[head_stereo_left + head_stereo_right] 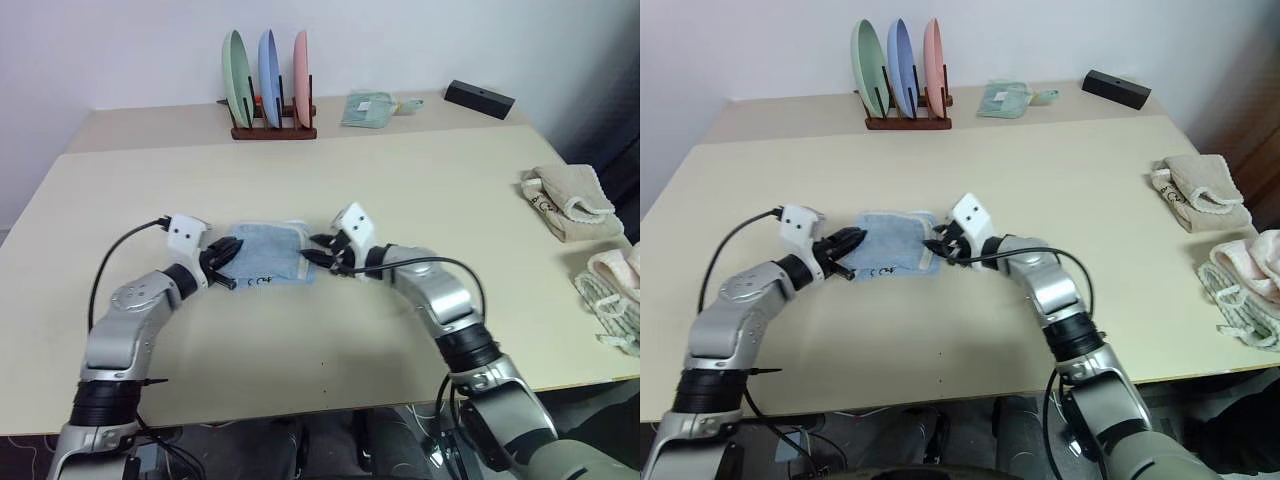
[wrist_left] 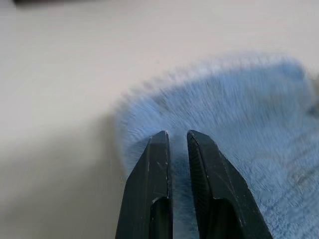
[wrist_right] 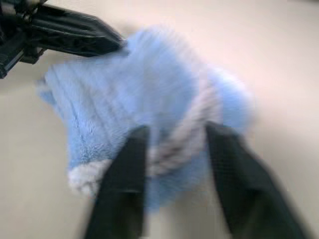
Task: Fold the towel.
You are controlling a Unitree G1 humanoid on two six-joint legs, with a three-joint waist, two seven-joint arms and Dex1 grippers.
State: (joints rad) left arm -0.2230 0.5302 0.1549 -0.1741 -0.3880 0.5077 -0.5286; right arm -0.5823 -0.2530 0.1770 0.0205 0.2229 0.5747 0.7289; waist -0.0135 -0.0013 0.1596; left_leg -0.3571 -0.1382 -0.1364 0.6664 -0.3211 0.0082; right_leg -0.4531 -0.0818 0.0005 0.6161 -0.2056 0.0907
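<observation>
The towel (image 1: pixel 268 256), light blue with pale trim and a small dark mark near its front edge, lies folded small on the table between my two grippers. My left gripper (image 1: pixel 226 254) is at the towel's left edge. In the left wrist view its fingers (image 2: pixel 158 149) stand almost together, pinching the blue cloth (image 2: pixel 239 114). My right gripper (image 1: pixel 320 256) is at the towel's right edge. Its fingers (image 3: pixel 132 149) are spread wide to either side of the whitish trim (image 3: pixel 192 124), with the left gripper (image 3: pixel 107 40) at the towel's left side.
A wooden rack (image 1: pixel 272 128) holding three upright plates stands at the back. A mint-green cloth (image 1: pixel 368 108) and a black box (image 1: pixel 480 98) lie behind on the right. A beige towel and a light pink one (image 1: pixel 612 290) sit by the table's right edge.
</observation>
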